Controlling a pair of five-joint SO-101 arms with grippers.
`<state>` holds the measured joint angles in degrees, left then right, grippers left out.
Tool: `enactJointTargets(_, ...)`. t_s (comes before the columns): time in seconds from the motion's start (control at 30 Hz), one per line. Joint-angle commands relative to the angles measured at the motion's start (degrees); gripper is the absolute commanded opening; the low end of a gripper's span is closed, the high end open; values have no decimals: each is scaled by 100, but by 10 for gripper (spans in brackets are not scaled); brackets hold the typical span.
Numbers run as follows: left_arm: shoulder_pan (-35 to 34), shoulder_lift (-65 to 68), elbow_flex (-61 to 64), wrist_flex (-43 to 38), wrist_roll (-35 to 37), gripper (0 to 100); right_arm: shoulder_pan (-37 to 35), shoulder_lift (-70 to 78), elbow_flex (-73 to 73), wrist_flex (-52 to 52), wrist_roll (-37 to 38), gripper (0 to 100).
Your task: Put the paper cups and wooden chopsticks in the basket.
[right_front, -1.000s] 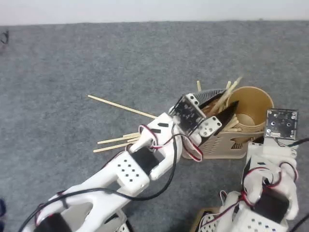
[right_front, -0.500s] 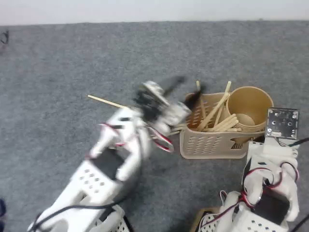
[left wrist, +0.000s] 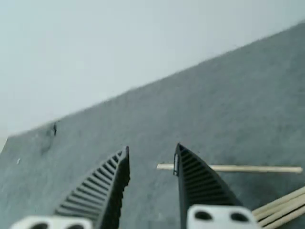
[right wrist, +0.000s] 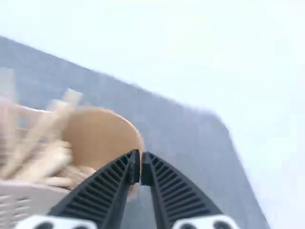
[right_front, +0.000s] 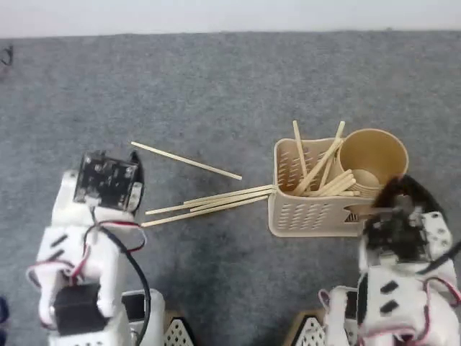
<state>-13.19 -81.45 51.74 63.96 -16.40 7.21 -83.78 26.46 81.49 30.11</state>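
Grey felt tabletop [right_front: 216, 86]: left gripper [left wrist: 152, 149] fingers spread, empty, near one loose chopstick [left wrist: 238, 168] lying flat, slanting toward the basket [right_front: 310, 216]; right gripper [right wrist: 140, 153] fingers pinched almost shut on nothing, just beside the basket's paper cup [right_front: 374, 148], which stands mouth-up beside leaning chopsticks [right_front: 317, 169].

1 basket [right_front: 310, 216], 5 loose chopsticks [right_front: 186, 160], 2 arms [right_front: 79, 245].
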Motion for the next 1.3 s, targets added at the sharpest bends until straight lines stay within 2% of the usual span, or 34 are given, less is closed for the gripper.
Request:
enactJointTargets(0.0,-615,-668,998,-44,-44,145,-1077,1077,-1143,497,158,121)
enactJointTargets(0.17,-1459,-1714,2633,-475,114,145,-1868,2941,-2576,884,-211,132)
enactJointTargets(0.3,-2321,-2391,3556,-536,132,145,-3231,4127,-3516,1508,-193,133)
enactJointTargets(0.43,-2884,-2295,3802,-536,132,145,-4716,5156,-4000,1877,343,133)
enactJointTargets(0.57,-3314,-2295,3943,-536,132,145,-5455,6149,-4202,1895,879,133)
enactJointTargets(0.87,-4545,-2295,4189,-536,-35,145,-5525,8066,-4176,1710,1890,136)
enactJointTargets(0.97,-4563,-2295,4207,-510,-202,145,-5525,8611,-4026,1455,2048,137)
enactJointTargets(1.27,-4369,-2303,4303,-545,-229,145,-5103,9974,-2980,-558,2066,137)
